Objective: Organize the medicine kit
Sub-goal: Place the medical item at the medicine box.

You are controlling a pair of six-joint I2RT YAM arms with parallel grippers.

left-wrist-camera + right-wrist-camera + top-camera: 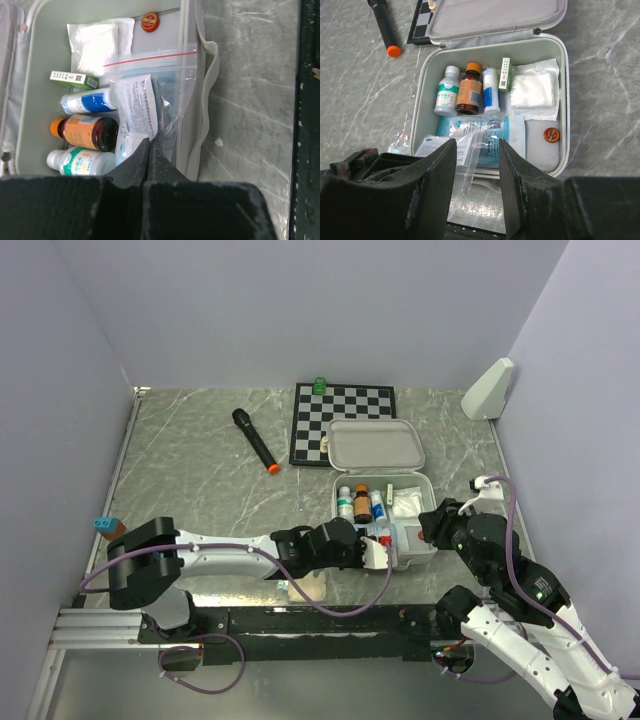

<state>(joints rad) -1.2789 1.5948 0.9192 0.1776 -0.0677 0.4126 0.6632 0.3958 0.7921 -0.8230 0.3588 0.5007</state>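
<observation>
The medicine kit (375,445) lies open, lid flat toward the chessboard. Its tray (563,100) holds a white bottle (446,92), an amber bottle (469,92), a blue-white tube (491,90), a green box (505,74), a gauze packet (532,90) and a red tin (551,134). A clear zip bag (150,92) with blue packets lies over the tray's near side. My left gripper (150,144) is shut on that bag's edge at the tray's near wall (192,100). My right gripper (476,145) stands open well above the tray's right rim.
Behind the lid lies a black-and-white chessboard (342,405) with a green piece (320,385). A black microphone with an orange tip (255,440) lies left of it. A white wedge (488,390) stands at the back right. A small packet with something beige in it lies at the tray's near left.
</observation>
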